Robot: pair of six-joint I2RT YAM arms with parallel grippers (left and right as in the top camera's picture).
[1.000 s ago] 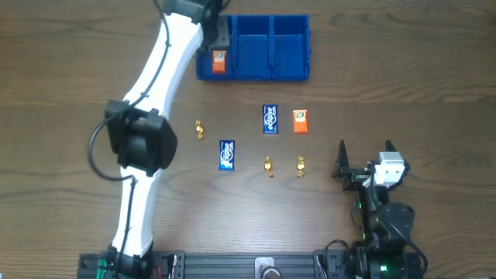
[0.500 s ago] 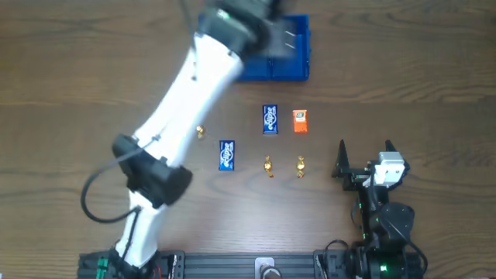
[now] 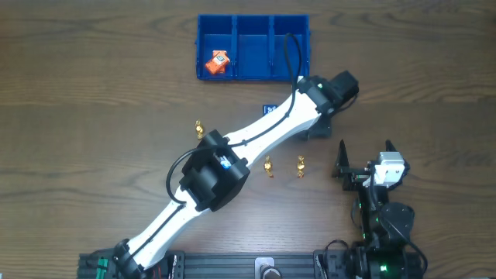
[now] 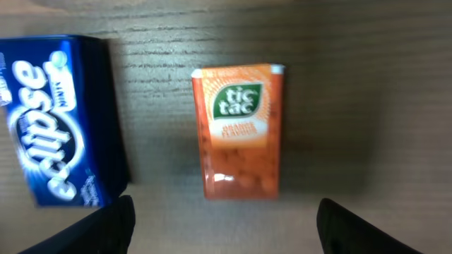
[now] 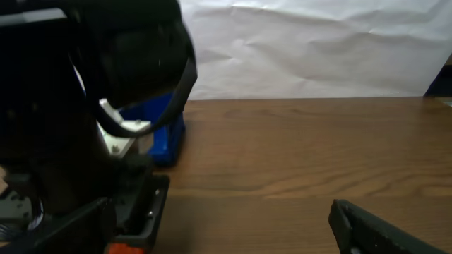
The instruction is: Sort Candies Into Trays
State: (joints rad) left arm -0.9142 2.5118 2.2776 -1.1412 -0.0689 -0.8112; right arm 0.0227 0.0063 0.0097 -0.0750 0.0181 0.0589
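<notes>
Standing over the desk (image 3: pixel 93 70), I note a blue tray (image 3: pixel 253 54) with three compartments at the 12 o'clock edge of the working area. Two orange candy boxes lie, one tilted on top of the other, in the tray's 9 o'clock compartment; the other two compartments hold nothing. The left arm (image 3: pixel 256 136) stretches from its base at 7 o'clock diagonally across the middle toward 2 o'clock. The left gripper (image 4: pixel 226 212) hangs open above a third orange box (image 4: pixel 239 130), which lies flat on the desk, label up, below the tray. Its two fingers (image 4: pixel 116 226) stand wide to either side of the box and are not touching it. A blue mint box (image 4: pixel 60 120) lies just beside this orange box, at its 9 o'clock, parallel to it, with a narrow strip of wood between them. From above, only a corner of the blue mint box shows past the arm. A lone gold candy (image 3: pixel 198 128) sits on the desk at 9 o'clock of the arm's forearm. A middle gold candy (image 3: pixel 268 167) lies at 6 o'clock of the forearm, with an outer gold candy (image 3: pixel 301 165) near it at its 3 o'clock. The right gripper (image 3: pixel 364 151) is at 4 o'clock of the desk, open and holding nothing, well apart from the candies.
</notes>
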